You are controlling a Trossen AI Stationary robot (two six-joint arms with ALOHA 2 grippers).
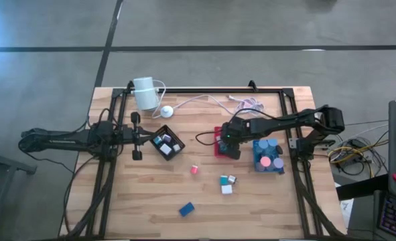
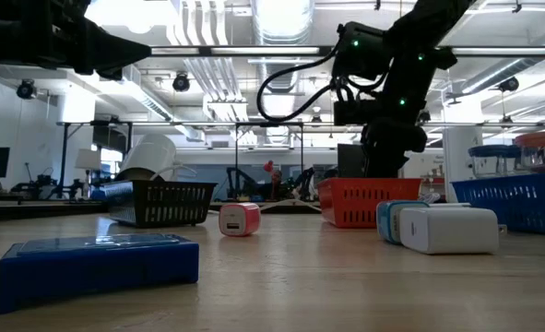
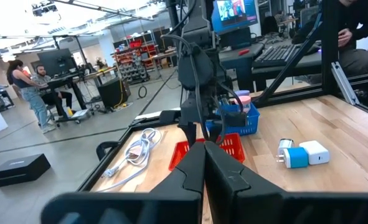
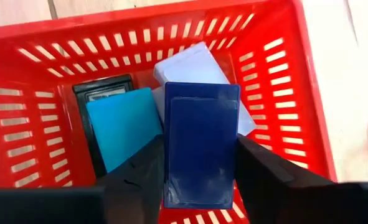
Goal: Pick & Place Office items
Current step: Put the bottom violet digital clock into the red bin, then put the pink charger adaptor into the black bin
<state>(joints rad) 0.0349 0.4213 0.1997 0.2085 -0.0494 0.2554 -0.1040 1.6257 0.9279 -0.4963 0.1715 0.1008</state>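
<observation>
Right wrist view shows your right tool opening around a dark blue block, upright in the red tray, where teal, white and black pieces lie. Your left tool waits closed and empty beside the black tray on the bench.

Bright, even overhead light; soft shadows.
Ceiling strip lights glare white in the low view, leaving the arms silhouetted. The near blue block is blurred. Pale glare washes the floor beyond the surface's far-left corner.
</observation>
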